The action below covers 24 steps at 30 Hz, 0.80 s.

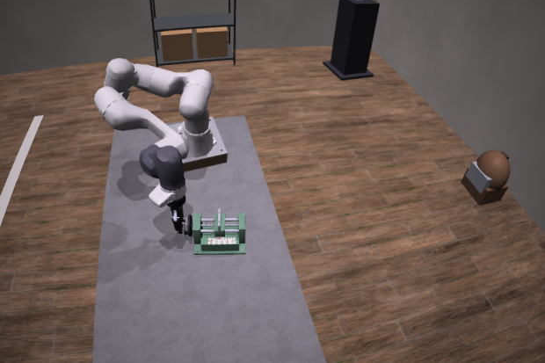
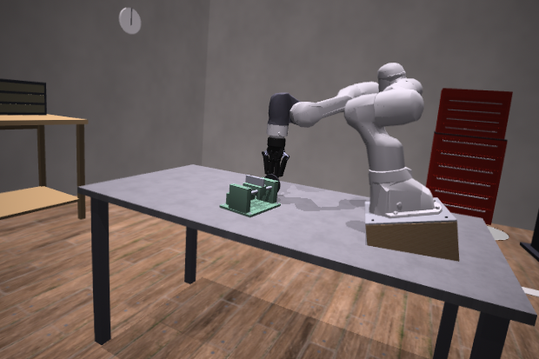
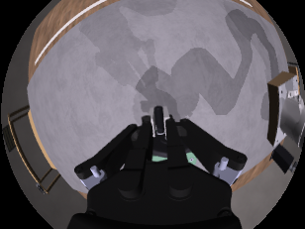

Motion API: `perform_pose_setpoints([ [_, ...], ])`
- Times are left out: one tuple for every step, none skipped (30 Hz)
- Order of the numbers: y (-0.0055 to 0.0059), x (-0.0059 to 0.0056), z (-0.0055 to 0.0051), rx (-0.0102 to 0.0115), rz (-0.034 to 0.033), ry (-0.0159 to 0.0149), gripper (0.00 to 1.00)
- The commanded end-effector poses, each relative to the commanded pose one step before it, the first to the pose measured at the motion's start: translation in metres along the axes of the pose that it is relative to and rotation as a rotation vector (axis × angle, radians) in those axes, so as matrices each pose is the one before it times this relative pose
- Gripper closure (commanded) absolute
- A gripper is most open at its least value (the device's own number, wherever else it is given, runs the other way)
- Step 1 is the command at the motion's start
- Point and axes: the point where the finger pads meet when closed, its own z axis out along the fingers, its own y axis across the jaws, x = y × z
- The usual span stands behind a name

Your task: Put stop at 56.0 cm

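Observation:
A green stop fixture (image 1: 242,228) (image 2: 239,197) (image 3: 192,159) stands on the table. Its carriage, the stop (image 1: 219,228) (image 2: 254,180), sits on two rods near mid-span, with an upright grey plate on it. A white scale (image 1: 228,241) lies in front of the rods, with a small red mark near its middle; its figures are too small to read. The black handwheel (image 1: 190,225) is on the fixture's left end. My gripper (image 1: 178,228) (image 3: 158,113) points down beside the wheel, shut on the handwheel's dark handle (image 3: 158,115). The fingers partly hide the wheel in the wrist view.
The grey table (image 1: 193,305) (image 2: 304,226) carries the fixture and the arm's base (image 1: 211,160) (image 2: 411,236), which is behind the fixture in the top view. A shelf rack (image 1: 193,21), a red cabinet (image 2: 466,154) and a wooden bench (image 2: 52,119) stand away from the table.

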Motion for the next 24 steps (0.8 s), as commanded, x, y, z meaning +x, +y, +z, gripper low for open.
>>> perform_pose_setpoints([
  [0.00653,-0.00074,0.00353,-0.00377,0.0052,0.0007,0.96],
  [0.00174,0.0,0.00051,0.0,0.0,0.0,0.96],
  [0.00175,-0.00001,0.0005,0.0,0.0,-0.00002,0.96],
  [0.00172,0.00001,0.0002,0.0,0.0,0.00001,0.96],
  [0.00173,0.0,0.00019,0.0,0.0,0.0,0.96],
  [0.00174,-0.00001,0.00019,0.0,0.0,-0.00001,0.96],
  [0.00171,0.00001,-0.0001,0.0,0.0,0.0,0.96],
  [0.00172,0.0,-0.00011,0.0,0.0,0.0,0.96],
  [0.00173,-0.00001,-0.00012,0.0,0.0,0.0,0.96],
  [0.0017,0.00001,-0.0004,0.0,0.0,0.0,0.96],
  [0.00171,0.0,-0.00042,0.0,0.0,0.0,0.96],
  [0.00172,-0.00001,-0.00042,0.0,0.0,0.00001,0.96],
  [0.00164,0.0,-0.00071,0.0,0.0,-0.00001,0.96],
  [0.00164,0.0,-0.00072,0.0,0.0,0.0,0.96],
  [0.00165,0.0,-0.00074,0.0,0.0,0.00001,0.96],
  [0.0,0.0,0.0,0.0,0.0,0.0,0.96],
  [0.0,0.0,0.0,0.0,0.0,0.0,0.96],
  [0.00154,0.0,-0.00104,0.00001,0.0,-0.00002,0.96],
  [0.00155,0.0,-0.00103,0.0,0.0,0.0,0.96],
  [0.00153,0.0,-0.00112,0.0,0.0,0.00001,0.96],
  [0.00143,0.0,-0.00138,0.00001,0.0,-0.00002,0.96],
  [0.00144,0.0,-0.00138,0.0,0.0,0.00001,0.96],
  [0.00136,0.0,-0.00164,0.0,0.0,-0.00001,0.96],
  [0.00131,0.0,-0.00179,0.0,0.0,0.0,0.96],
])
